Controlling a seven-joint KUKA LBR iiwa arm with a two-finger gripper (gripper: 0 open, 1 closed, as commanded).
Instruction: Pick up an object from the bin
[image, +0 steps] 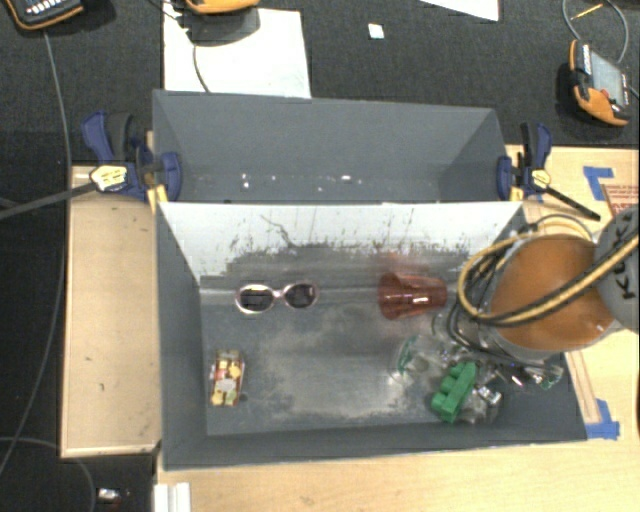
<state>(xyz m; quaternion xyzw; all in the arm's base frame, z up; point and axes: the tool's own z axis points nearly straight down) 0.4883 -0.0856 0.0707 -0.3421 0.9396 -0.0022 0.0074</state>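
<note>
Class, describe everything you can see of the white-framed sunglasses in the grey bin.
The white-framed sunglasses, plastic by their look, have two dark oval lenses joined by a thin bridge. They lie flat, lenses up, on the floor of the grey metal bin, left of centre near its back wall, touching nothing else.

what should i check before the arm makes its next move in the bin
1. gripper down in the bin's front corner on the arm's side: ok
2. green block right at the gripper: ok
3. green block actually gripped: cannot tell, the orange wrist cover hides the contact
4. red cup on its side by the back wall, apart from the gripper: ok
5. white sunglasses and colourful packet far across the bin, out of the way: ok
</note>
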